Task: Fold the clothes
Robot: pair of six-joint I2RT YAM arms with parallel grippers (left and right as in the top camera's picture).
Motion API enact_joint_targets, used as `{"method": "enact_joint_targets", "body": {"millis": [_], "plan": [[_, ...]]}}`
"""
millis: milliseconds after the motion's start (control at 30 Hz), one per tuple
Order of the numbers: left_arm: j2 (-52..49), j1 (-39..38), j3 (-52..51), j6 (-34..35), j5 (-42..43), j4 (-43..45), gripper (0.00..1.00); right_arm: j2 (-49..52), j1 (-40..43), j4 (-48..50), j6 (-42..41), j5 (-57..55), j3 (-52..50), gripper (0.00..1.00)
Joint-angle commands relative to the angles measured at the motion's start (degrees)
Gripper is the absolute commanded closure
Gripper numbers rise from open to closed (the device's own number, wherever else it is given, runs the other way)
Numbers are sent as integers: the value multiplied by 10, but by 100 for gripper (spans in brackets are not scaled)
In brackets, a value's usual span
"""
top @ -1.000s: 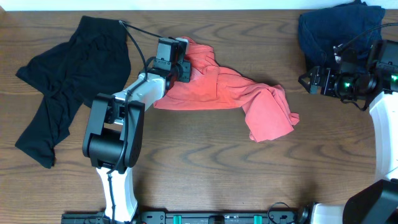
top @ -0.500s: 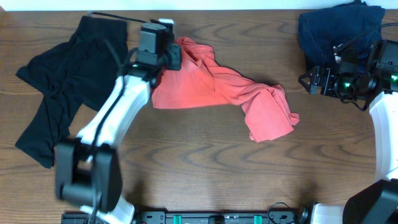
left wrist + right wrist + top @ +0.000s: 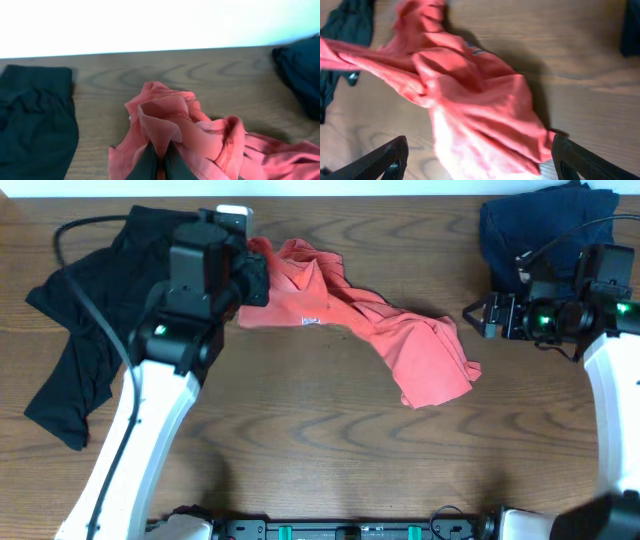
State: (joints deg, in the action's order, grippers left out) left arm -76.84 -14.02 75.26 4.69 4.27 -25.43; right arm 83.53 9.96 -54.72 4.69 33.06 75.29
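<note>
A crumpled coral-red T-shirt [image 3: 380,330] lies across the middle of the table, also seen from both wrists [image 3: 200,135] [image 3: 470,100]. My left gripper [image 3: 250,275] is shut on a fold at the shirt's left end, and the pinched cloth [image 3: 159,125] stands up above the fingertips [image 3: 159,161]. My right gripper [image 3: 470,315] hovers open to the right of the shirt, its dark fingers [image 3: 385,160] wide apart with the shirt's right bulge in front of them. A black garment [image 3: 100,310] lies at the far left and a navy one [image 3: 530,225] at the back right.
The table's back edge meets a white wall [image 3: 160,20] just beyond the shirt. The right arm's body [image 3: 610,380] runs down the right side. The left arm [image 3: 140,430] crosses the front left of the wooden table [image 3: 330,460].
The left gripper has lifted and carried the shirt's left end up and to the left, stretching the cloth. The right gripper has shifted left toward the shirt.
</note>
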Motion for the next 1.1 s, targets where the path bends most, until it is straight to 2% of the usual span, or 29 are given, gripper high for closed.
{"method": "enact_joint_targets", "body": {"millis": [0, 100, 200, 400, 733, 933, 1067], "plan": [[29, 2, 10, 3, -19, -9, 94, -43, -35, -15, 24, 23, 12, 10], [42, 2, 10, 3, -41, -11, 94, -50, -76, -45, 44, 5, 12, 9], [49, 2, 10, 3, -50, -10, 94, -44, -118, -65, 44, -58, 6, 7], [77, 25, 16, 3, -50, -7, 94, -28, -166, -64, 27, -142, -4, 4], [111, 119, 36, 3, -50, 23, 94, -1, -168, -82, 26, -144, -12, 5], [112, 128, 36, 3, -50, 92, 94, 0, -180, -71, 26, -144, -50, 7], [111, 127, 36, 5, -49, 97, 94, 0, -192, -46, 26, -142, -71, 8]]}}
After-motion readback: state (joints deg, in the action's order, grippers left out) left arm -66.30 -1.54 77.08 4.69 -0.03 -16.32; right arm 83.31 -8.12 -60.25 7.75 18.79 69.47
